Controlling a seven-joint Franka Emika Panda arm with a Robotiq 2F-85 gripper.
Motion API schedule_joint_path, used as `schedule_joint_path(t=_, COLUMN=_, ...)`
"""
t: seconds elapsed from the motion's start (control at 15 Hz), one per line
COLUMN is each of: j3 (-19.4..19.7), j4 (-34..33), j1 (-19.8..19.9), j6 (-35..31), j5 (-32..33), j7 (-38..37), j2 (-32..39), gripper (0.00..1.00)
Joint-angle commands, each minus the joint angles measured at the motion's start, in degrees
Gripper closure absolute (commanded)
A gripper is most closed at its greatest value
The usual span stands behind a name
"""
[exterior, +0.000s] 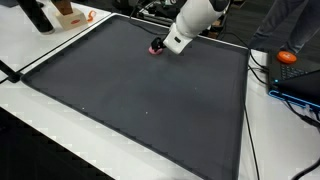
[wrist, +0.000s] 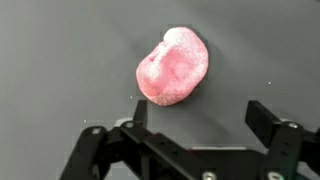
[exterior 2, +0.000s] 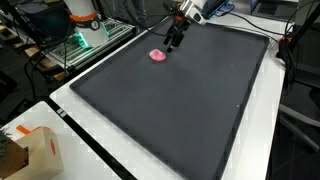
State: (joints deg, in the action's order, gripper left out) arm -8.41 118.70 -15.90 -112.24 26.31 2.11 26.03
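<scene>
Your jaws are spread wide and hold nothing. In the wrist view the pink lump (wrist: pixel 172 66) lies on the dark mat (exterior: pixel 140 100) just ahead of the fingertips (wrist: pixel 139 112), not between them, and nearer one tip than the other. In both exterior views the lump sits close to the mat's far edge, with your arm (exterior: pixel 197 18) right beside it. The mat covers most of the white table (exterior: pixel 45 125). An orange object (exterior: pixel 288 57) lies off the mat, well apart.
</scene>
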Motion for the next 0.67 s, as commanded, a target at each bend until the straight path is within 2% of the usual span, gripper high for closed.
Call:
schedule_joint_path(t=0.0, j3=0.3, j4=-4.0, j1=-1.2, j6=3.8, j5=1.1, j7=-0.9, j2=3.8, gripper=0.00)
schedule_joint_path(t=0.6, j3=0.7, j4=-7.1, j1=-2.0, j6=6.3, j5=1.5, j7=-0.9, j2=7.0, gripper=0.00)
